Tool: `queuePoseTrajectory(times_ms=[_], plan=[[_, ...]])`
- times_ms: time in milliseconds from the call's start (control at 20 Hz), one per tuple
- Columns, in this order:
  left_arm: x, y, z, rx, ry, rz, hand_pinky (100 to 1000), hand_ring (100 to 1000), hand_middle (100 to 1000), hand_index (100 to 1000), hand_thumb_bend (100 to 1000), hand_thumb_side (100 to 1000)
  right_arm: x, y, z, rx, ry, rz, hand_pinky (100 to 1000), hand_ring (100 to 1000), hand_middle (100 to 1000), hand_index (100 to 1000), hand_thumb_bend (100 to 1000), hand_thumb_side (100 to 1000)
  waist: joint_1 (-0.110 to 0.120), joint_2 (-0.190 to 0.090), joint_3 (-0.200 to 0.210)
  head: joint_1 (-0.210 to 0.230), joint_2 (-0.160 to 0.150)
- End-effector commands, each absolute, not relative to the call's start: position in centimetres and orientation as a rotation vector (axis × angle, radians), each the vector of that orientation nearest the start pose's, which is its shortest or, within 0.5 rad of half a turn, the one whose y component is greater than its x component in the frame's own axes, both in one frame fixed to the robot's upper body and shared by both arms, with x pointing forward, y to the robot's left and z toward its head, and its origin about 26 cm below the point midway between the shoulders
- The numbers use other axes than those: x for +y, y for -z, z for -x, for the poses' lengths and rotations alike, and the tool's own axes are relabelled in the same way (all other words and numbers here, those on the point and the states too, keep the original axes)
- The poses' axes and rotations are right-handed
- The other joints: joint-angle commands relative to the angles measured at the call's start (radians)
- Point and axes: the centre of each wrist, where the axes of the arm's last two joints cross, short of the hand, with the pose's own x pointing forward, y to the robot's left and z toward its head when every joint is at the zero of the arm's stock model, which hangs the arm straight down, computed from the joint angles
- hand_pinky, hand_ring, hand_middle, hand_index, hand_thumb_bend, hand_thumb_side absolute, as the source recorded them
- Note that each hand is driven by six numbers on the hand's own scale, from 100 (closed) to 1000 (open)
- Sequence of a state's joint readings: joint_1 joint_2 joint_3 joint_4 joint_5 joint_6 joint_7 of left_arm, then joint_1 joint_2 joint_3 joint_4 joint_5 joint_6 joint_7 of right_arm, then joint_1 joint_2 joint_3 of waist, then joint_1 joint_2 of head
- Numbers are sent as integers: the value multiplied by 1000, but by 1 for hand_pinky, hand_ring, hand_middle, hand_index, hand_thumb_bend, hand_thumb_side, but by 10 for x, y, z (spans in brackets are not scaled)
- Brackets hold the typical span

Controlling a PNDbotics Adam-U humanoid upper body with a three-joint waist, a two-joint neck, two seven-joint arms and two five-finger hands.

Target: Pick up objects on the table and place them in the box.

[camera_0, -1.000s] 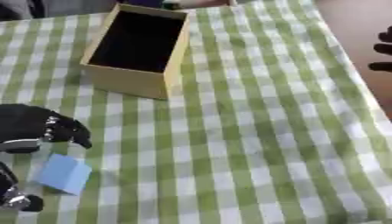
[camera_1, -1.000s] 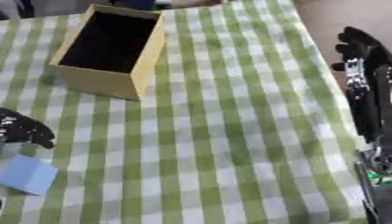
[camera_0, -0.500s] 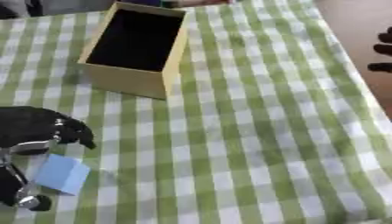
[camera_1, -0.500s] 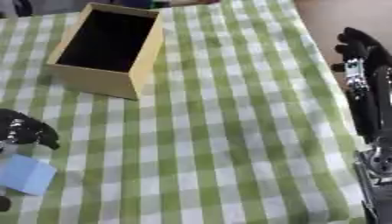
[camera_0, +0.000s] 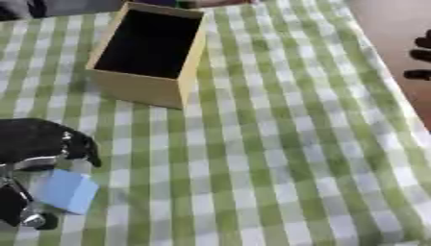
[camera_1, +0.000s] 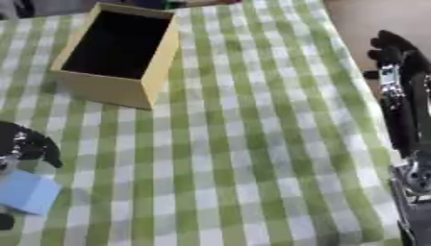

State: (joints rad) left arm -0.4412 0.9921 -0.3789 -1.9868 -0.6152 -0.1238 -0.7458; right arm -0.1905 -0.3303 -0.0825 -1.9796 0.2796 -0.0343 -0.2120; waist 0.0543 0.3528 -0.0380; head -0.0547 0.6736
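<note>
A flat light-blue block (camera_0: 67, 190) lies on the green checked cloth near the front left. My black left hand (camera_0: 38, 141) hovers over it, its fingers (camera_0: 84, 150) curled just above the block's far edge and its thumb (camera_0: 25, 216) by the near left corner. Small gaps show, and the block rests on the cloth. The open yellow box (camera_0: 134, 89) with a dark inside stands at the back left, well beyond the hand. My right hand (camera_1: 394, 53) idles off the table's right edge with its fingers up and relaxed, holding nothing.
The green-and-white checked tablecloth (camera_0: 269, 144) covers the table, and its right edge (camera_0: 391, 81) runs diagonally along a brown floor. My right forearm (camera_1: 408, 144) runs down the right side. Dark shapes lie beyond the far edge.
My left hand's fingers have come down and forward, closer over the blue block. The block, the box and my right hand have stayed put.
</note>
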Motion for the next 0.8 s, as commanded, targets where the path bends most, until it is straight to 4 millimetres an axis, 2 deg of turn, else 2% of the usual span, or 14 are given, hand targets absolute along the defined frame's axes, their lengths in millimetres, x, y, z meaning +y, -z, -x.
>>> queuePoseTrajectory(times_ms=[50,200,250,350,650,800], plan=[[271,-244,-293,-1195,2190,-791,652,654,656,739,619,180,-293,-179,-287,-2242,-244,683,675,815,799,892,100,1000,1,-14,0,2,-2],[270,-243,-293,-1201,2180,-806,571,581,586,676,597,162,-293,-179,-287,-2241,-244,681,675,816,799,893,100,1000,1,-14,-1,3,-1],[270,-242,-293,-1202,2177,-812,516,535,539,629,583,149,-293,-179,-287,-2240,-244,681,675,816,798,893,100,1000,1,-14,-1,3,-1],[270,-241,-293,-1205,2169,-821,476,501,501,583,549,120,-293,-179,-287,-2240,-244,682,675,816,798,893,100,1000,1,-14,-1,4,-2],[271,-240,-293,-1236,2129,-840,422,456,456,525,349,100,-293,-179,-287,-2237,-248,681,676,817,799,893,100,1000,0,-15,2,1,-3],[273,-245,-293,-1276,2095,-846,414,450,450,518,309,100,-293,-179,-287,-2235,-251,679,676,817,798,893,100,1000,0,-16,5,-4,-4]])
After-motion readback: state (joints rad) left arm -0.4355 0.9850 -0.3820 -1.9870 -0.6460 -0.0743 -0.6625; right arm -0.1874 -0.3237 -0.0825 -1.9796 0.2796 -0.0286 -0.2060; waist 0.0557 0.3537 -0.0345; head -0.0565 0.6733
